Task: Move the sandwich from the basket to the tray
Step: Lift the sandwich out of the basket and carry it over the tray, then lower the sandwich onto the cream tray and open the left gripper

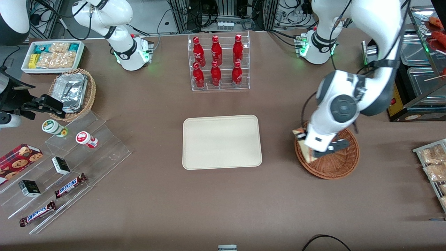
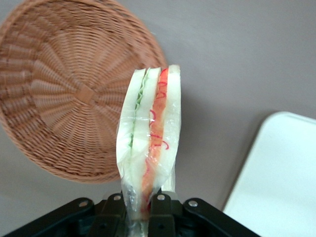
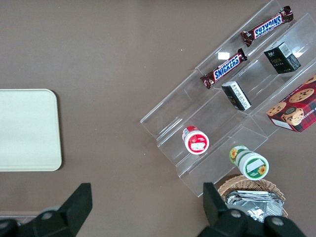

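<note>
Pickup looks done, we judge: our claw [image 2: 140, 207] pinches the clear-wrapped triangular white-bread sandwich [image 2: 148, 140] above the round reddish-brown wicker basket [image 2: 59, 98] below it, leaving carry and release onto the flat cream rectangular tray [image 2: 276, 173] alongside.

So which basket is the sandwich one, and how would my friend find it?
Start at the cream tray in the middle of the table, then look toward the working arm's end. Beside it sits a round reddish-brown wicker basket, with the gripper above it, shut on the wrapped sandwich. The other wicker basket is paler and holds foil containers.
</note>
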Controlling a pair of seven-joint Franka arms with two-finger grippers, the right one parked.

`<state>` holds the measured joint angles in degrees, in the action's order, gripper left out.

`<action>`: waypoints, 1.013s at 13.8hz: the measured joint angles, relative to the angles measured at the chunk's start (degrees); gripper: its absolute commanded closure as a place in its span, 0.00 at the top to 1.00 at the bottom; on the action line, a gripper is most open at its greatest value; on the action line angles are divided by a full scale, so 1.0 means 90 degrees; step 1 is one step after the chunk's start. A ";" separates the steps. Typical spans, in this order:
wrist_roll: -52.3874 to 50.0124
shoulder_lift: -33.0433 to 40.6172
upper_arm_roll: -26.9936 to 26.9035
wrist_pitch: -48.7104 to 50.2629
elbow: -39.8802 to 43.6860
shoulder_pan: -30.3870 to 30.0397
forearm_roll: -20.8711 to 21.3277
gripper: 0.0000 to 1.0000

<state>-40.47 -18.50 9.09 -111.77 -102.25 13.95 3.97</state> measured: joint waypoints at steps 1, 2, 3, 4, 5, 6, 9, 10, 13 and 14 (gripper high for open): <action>-0.0002 -0.0129 0.0005 0.0023 0.0164 0.0225 0.0000 0.00; -0.0011 -0.0264 0.0009 0.0024 0.0312 0.0454 -0.0001 0.00; -0.0030 -0.0402 0.0011 0.0025 0.0451 0.0670 -0.0001 0.00; -0.0048 -0.0547 0.0015 0.0025 0.0600 0.0870 -0.0002 0.00; -0.0066 -0.0715 0.0018 0.0024 0.0783 0.1065 -0.0003 0.00; -0.0089 -0.0901 0.0021 0.0024 0.0993 0.1259 -0.0004 0.00; -0.0349 -0.1455 0.0026 0.0024 0.1554 0.1826 -0.0005 0.00; -0.0432 -0.1612 0.0028 0.0024 0.1709 0.1972 -0.0005 0.00; -0.0653 -0.1988 0.0028 0.0025 0.2118 0.2336 -0.0005 0.00; -0.0735 -0.2104 0.0029 0.0025 0.2244 0.2444 -0.0005 0.00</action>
<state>-47.08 -37.44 9.34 -111.55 -82.05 35.95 3.93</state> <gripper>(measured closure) 0.850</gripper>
